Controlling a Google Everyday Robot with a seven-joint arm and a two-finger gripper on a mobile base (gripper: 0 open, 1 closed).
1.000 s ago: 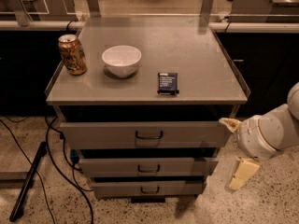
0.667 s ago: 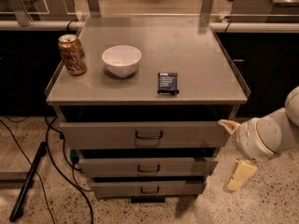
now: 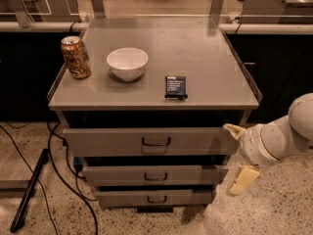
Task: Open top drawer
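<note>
Speckled floor (image 3: 274,214) and dark counters sit around a grey metal cabinet (image 3: 195,53). Black cables (image 3: 54,155) and a black stick (image 3: 29,190) lie on the floor at 8 o'clock from the cabinet.

On the cabinet top, a soda can (image 3: 76,57) stands at 10 o'clock. A white bowl (image 3: 127,63) sits just beside it, and a small dark box (image 3: 175,87) lies near the front edge.

The top drawer (image 3: 107,142) is right under the cabinet top, above two smaller drawers (image 3: 112,174). It is wide and made of metal, so I think it is stiff and a bit heavy, and should slide straight out. The best place to hold it is the little dark bar handle (image 3: 156,141) in the middle of its front. The handle looks thin and smooth, so it may slip.

The gripper (image 3: 234,158) hangs at 3 o'clock from the handle, near the drawer's right end. Its two pale fingers (image 3: 234,130) are wide apart and hold nothing. Nothing stands between the gripper and the handle. A hard pull could shake the things on top, and the can may tip.
</note>
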